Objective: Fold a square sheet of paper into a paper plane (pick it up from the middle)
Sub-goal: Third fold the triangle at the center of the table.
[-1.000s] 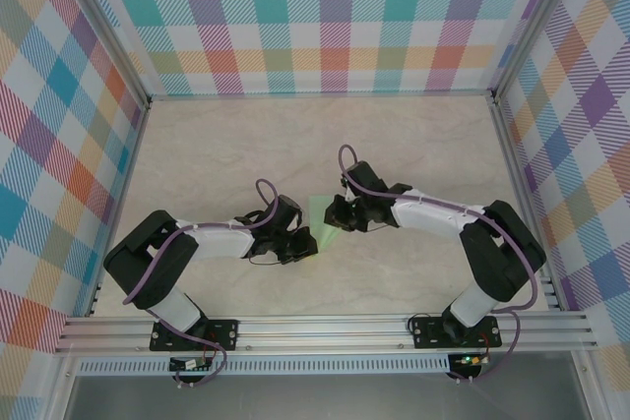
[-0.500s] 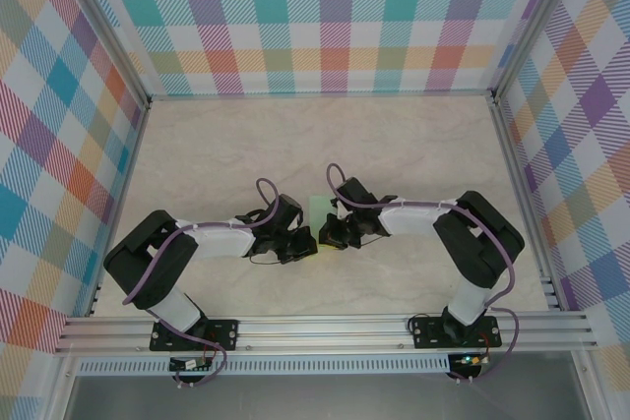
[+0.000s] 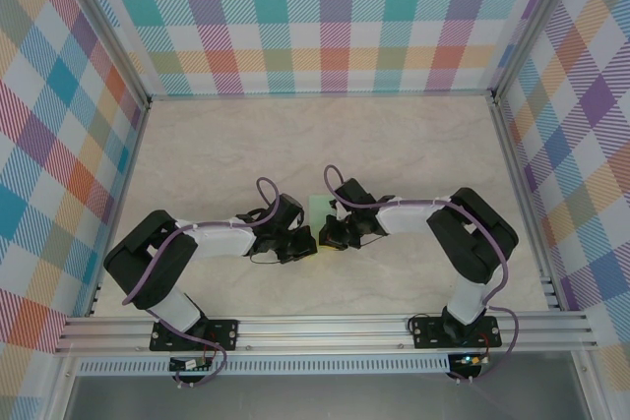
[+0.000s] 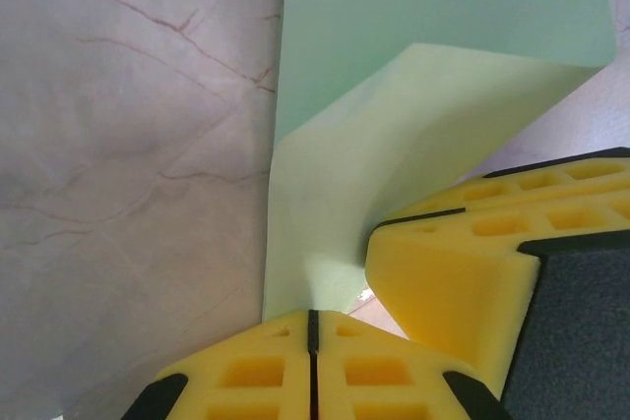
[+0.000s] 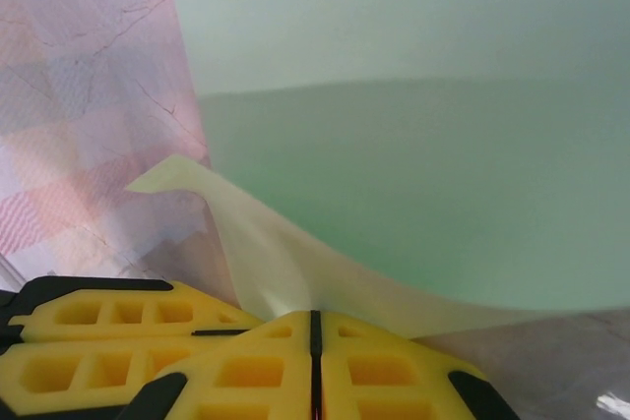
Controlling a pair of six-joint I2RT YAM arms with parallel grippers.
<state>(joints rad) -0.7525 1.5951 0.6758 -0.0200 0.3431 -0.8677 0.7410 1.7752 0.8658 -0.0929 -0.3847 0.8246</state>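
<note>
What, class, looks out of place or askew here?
The square sheet of paper is not flat: a flap bows up off the table, pinched by the left tool and right tool. No tear visible.

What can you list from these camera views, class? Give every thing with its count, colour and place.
square sheet of paper: one, pale mint green, mid-table between the tools, partly lifted and curled
table: one, beige marbled, under everything
walls: three, multicoloured plaid, left, back and right of the table
frame rails: one set, silver, along the near edge
cables: two, purple, one along each arm
left arm: one, black and white, near left, reaching inward
right arm: one, black and white, near right, reaching inward
left tool: one, yellow and black, shut on the paper
right tool: one, yellow and black, shut on the paper
</note>
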